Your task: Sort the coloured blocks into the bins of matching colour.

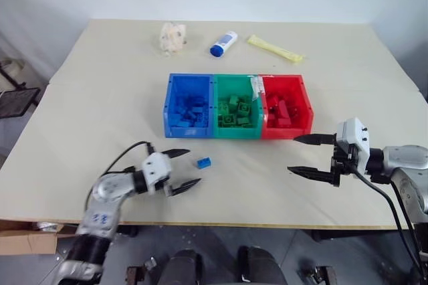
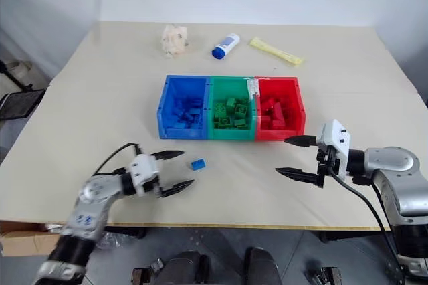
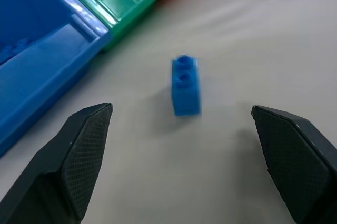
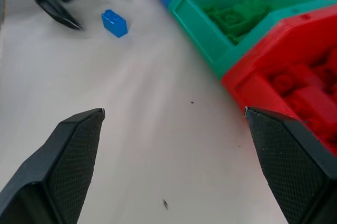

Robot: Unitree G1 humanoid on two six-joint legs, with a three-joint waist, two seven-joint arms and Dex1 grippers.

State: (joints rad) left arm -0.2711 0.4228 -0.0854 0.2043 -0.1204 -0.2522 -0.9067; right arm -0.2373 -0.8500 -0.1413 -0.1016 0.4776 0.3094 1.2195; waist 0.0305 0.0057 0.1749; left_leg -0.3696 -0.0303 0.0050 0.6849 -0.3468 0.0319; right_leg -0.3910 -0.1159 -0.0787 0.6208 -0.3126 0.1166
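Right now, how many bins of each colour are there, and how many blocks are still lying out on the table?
Blue bin: 1
Green bin: 1
Red bin: 1
Blue block loose on the table: 1
Total: 3 bins and 1 loose block, 4 things.

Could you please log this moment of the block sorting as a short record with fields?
loose block: one blue block on the table, in front of the bins
bins: blue bin, green bin, red bin, each holding bricks of its own colour
left gripper: open, empty, facing the blue block
right gripper: open, empty, near the red bin
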